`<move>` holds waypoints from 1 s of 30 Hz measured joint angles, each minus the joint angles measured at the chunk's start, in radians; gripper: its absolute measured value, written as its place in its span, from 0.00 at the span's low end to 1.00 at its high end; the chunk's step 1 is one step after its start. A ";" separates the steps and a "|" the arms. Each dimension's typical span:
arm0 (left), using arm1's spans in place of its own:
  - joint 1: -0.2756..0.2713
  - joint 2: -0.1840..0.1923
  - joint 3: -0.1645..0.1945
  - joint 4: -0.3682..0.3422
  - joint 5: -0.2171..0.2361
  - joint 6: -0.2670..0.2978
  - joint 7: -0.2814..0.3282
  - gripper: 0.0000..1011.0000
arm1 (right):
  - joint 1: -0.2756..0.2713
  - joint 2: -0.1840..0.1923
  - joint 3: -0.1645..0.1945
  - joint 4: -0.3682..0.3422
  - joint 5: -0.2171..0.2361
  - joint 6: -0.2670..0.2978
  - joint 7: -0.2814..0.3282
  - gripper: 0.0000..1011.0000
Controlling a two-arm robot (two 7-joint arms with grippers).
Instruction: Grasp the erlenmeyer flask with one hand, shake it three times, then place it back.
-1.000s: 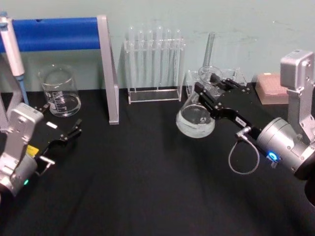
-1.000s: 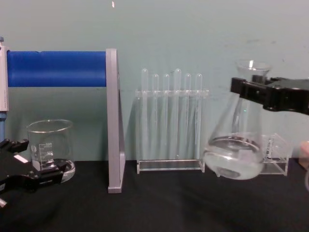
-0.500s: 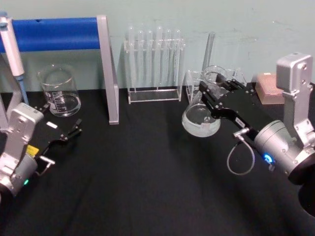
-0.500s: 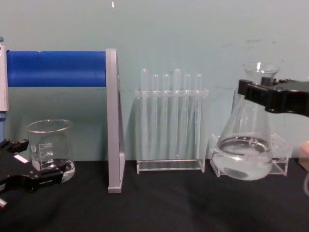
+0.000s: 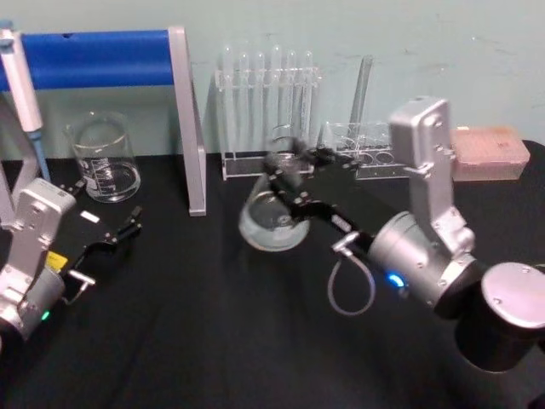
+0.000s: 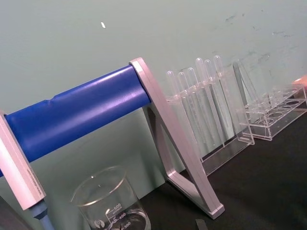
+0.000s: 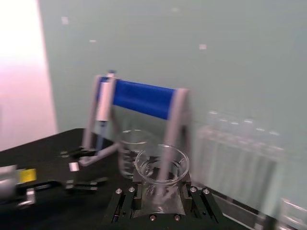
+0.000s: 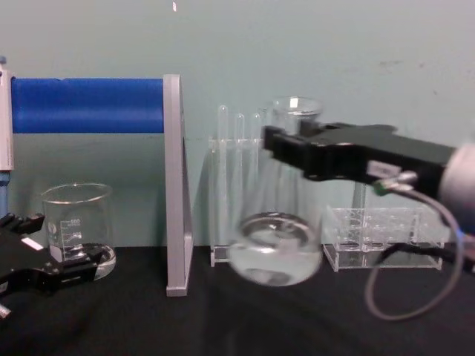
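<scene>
**Flask Up in the Air, Part Way Through the Job**

Pale green wall (image 5: pixel 426 34) at the back, big black table (image 5: pixel 213 341) in front. On the left side, a tall stand with a blue bar (image 5: pixel 94 58) across the top. Reaching in from the right, the right gripper (image 8: pixel 286 148), pinched tight round the thin neck of the erlenmeyer flask (image 8: pixel 274 252). Flask held up off the table, tipped a little, just in front of the test tube rack (image 5: pixel 268 94), near the middle of the table. Some water in its fat bottom. Low on the left, the left gripper (image 5: pixel 119 234), parked by the table with its fingers apart and nothing between them, near the beaker (image 5: pixel 104 158).

Grabbing: done. Lifting: done. Shaking: most likely going on right now, judging by the tilt and the flask up in the air. Number of shakes finished: cannot tell. Left to do: finish the three shakes, set the flask down flat on the table, then let go and pull back. Best done gently, with thin glass tubes so close behind.
</scene>
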 joint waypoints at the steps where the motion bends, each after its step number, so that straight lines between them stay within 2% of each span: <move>1: 0.000 0.000 0.000 0.000 0.000 0.000 0.000 0.99 | 0.004 -0.003 -0.007 0.003 -0.002 0.000 0.011 0.44; 4: 0.000 0.000 0.000 0.000 0.000 0.000 0.000 0.99 | 0.018 -0.016 -0.032 0.013 -0.011 -0.003 0.051 0.44; 8: 0.000 0.000 0.000 0.000 0.000 0.000 0.000 0.99 | 0.020 -0.026 -0.041 0.016 -0.024 -0.005 0.070 0.44; 12: 0.000 0.000 0.000 0.000 0.000 0.000 0.000 0.99 | 0.011 -0.029 -0.037 0.011 -0.040 -0.008 0.066 0.44; 15: 0.000 0.000 0.000 0.000 0.000 0.000 0.000 0.99 | -0.006 -0.030 -0.016 -0.001 -0.061 -0.009 0.038 0.44; 24: 0.000 0.000 0.000 0.000 0.000 0.000 0.000 0.99 | -0.086 -0.027 0.103 -0.051 -0.105 -0.003 -0.086 0.44; 27: 0.000 0.000 0.000 0.000 0.000 0.000 0.000 0.99 | -0.129 -0.019 0.165 -0.082 -0.123 0.007 -0.138 0.44; 28: 0.000 0.000 0.000 0.000 0.000 0.000 0.000 0.99 | -0.129 -0.019 0.165 -0.082 -0.123 0.007 -0.138 0.44; 30: 0.000 0.000 0.000 0.000 0.000 0.000 0.000 0.99 | -0.153 -0.015 0.202 -0.098 -0.132 0.013 -0.165 0.44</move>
